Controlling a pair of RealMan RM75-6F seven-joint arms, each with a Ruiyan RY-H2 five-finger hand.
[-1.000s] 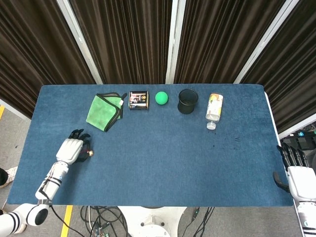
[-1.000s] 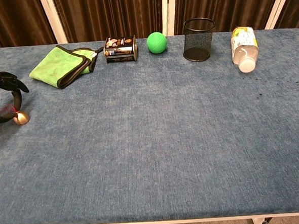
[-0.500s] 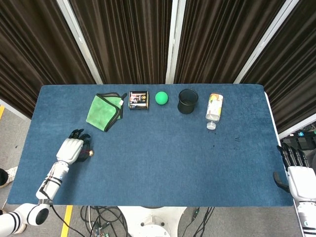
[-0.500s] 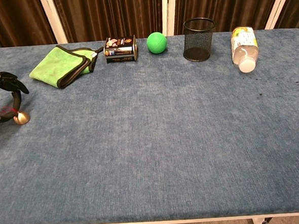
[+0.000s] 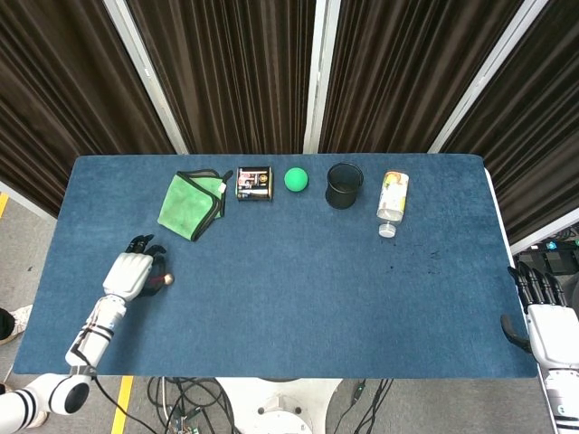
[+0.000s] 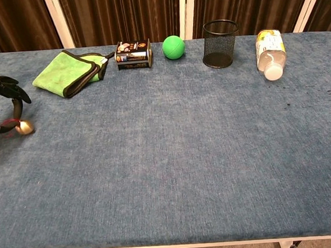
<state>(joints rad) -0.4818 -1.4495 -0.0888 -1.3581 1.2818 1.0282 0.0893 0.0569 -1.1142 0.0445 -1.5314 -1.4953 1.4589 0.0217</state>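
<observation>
Almost nothing differs from the earlier frames: in the chest view the left hand and the small brass-coloured bell on a red string at its fingertips sit a touch higher than a second ago, while the head view looks unchanged.

The bell sits at the left part of the blue table, just off the right side of the left hand, touching or nearly touching the thumb tip. The thumb and a curled finger meet at its red string; whether they pinch it, I cannot tell.

The right hand hangs beyond the table's right edge, fingers straight and side by side, holding nothing.

Along the far edge lie a green cloth, a small printed box, a green ball, a black mesh cup and a bottle on its side.
</observation>
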